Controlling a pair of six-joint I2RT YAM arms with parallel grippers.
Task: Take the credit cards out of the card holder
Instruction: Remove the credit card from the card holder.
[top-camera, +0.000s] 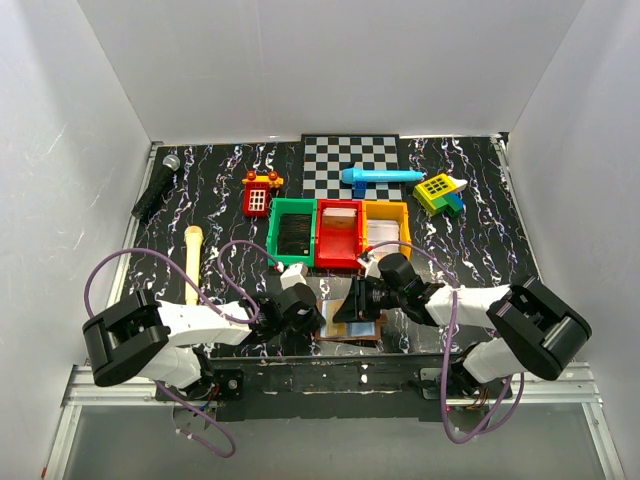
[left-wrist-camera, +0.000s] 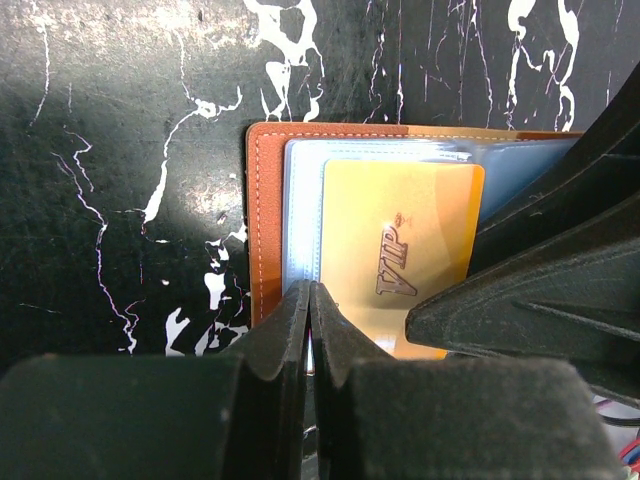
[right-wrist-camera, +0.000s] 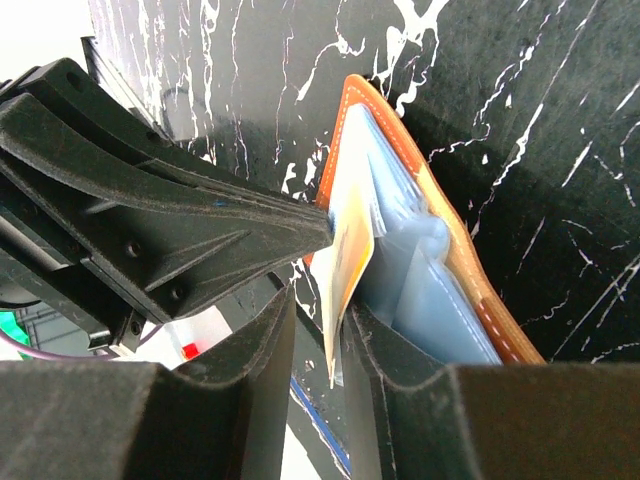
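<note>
The brown card holder (top-camera: 362, 333) lies open on the marbled table near the front edge, between both grippers. The left wrist view shows its brown border (left-wrist-camera: 265, 200), a pale blue inner panel (left-wrist-camera: 300, 200) and a yellow VIP card (left-wrist-camera: 400, 240) sticking out of it. My left gripper (left-wrist-camera: 310, 300) is shut on the near edge of the pale panel. My right gripper (right-wrist-camera: 318, 330) is narrowly open and straddles the yellow card's (right-wrist-camera: 350, 245) edge; the card rests against the right-hand finger, with a gap to the other. The holder's brown cover (right-wrist-camera: 440, 215) lies flat on the table.
Green (top-camera: 293, 232), red (top-camera: 339, 235) and orange (top-camera: 386, 228) bins stand in a row just behind the grippers. Farther back are a checkered board (top-camera: 350, 160), a blue toy (top-camera: 380, 177), a yellow block toy (top-camera: 438, 192), a red toy (top-camera: 258, 195), a microphone (top-camera: 157, 186) and a yellow stick (top-camera: 192, 262).
</note>
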